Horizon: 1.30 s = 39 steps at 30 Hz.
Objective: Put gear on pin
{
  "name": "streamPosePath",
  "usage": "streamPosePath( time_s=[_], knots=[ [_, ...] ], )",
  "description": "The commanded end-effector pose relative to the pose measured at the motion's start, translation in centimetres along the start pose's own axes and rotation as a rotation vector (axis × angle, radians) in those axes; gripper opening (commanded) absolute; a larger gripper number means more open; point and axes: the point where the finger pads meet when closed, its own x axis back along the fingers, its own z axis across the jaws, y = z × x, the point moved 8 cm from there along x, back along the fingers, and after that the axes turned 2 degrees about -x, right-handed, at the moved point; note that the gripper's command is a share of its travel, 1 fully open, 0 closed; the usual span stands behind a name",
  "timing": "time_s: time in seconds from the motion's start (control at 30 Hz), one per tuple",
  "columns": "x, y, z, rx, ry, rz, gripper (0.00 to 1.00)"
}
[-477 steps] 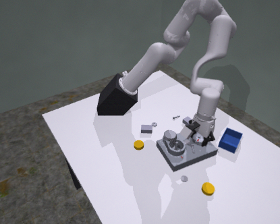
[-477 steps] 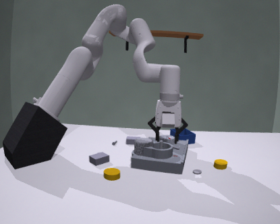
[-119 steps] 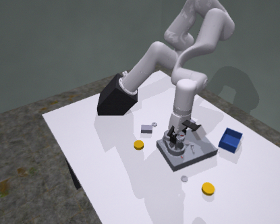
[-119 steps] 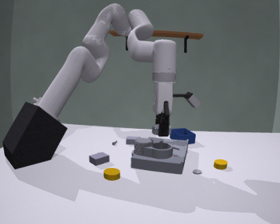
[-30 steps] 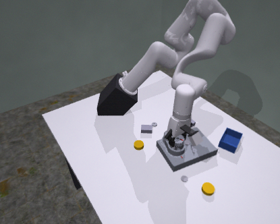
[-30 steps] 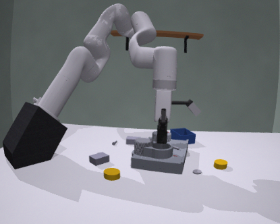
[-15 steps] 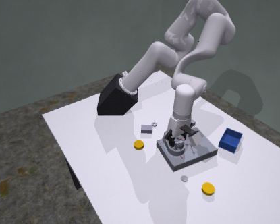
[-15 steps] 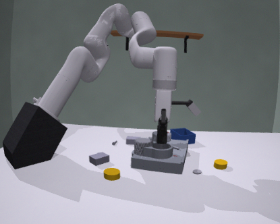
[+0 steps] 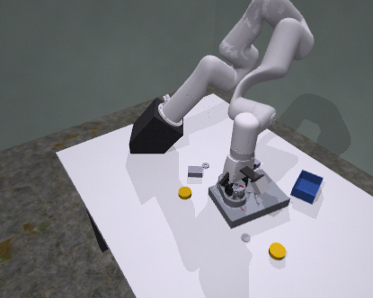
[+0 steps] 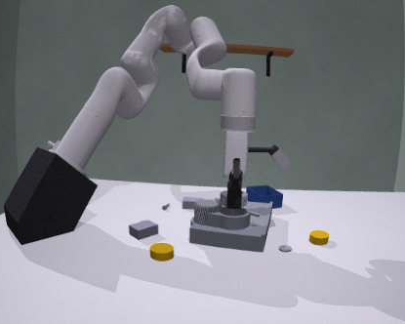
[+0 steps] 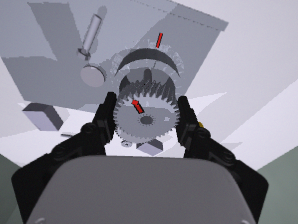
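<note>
My gripper (image 11: 147, 104) (image 9: 235, 187) (image 10: 234, 194) is shut on the grey gear (image 11: 145, 116), which bears a red painted arrow (image 11: 135, 105) pointing up and to the left in the wrist view. The gear hangs low over the round collar (image 11: 150, 57) (image 10: 230, 220) of the grey timing case (image 9: 253, 211) (image 10: 230, 238). The collar's red mark (image 11: 159, 40) (image 9: 243, 208) lies on its far rim in the wrist view. The pin shows above the gear in the wrist view. A second toothed gear (image 10: 204, 213) sits on the case to the left of the collar.
A blue bin (image 9: 307, 186) (image 10: 265, 195) stands beside the case. Two yellow discs (image 9: 184, 192) (image 9: 277, 250), a grey block (image 9: 195, 170) (image 10: 143, 228), a small grey washer (image 9: 245, 237) (image 10: 285, 248) and a small screw (image 10: 165, 206) lie on the white table. The arm's black base (image 9: 154, 127) stands at the back.
</note>
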Motion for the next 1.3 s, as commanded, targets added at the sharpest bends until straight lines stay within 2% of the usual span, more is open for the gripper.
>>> streamPosePath(
  time_s=[0.0,1.27],
  knots=[
    [0.01,-0.1,0.01,0.001,0.001,0.003,0.0],
    [-0.32,-0.1,0.01,0.001,0.001,0.003,0.0]
  ],
)
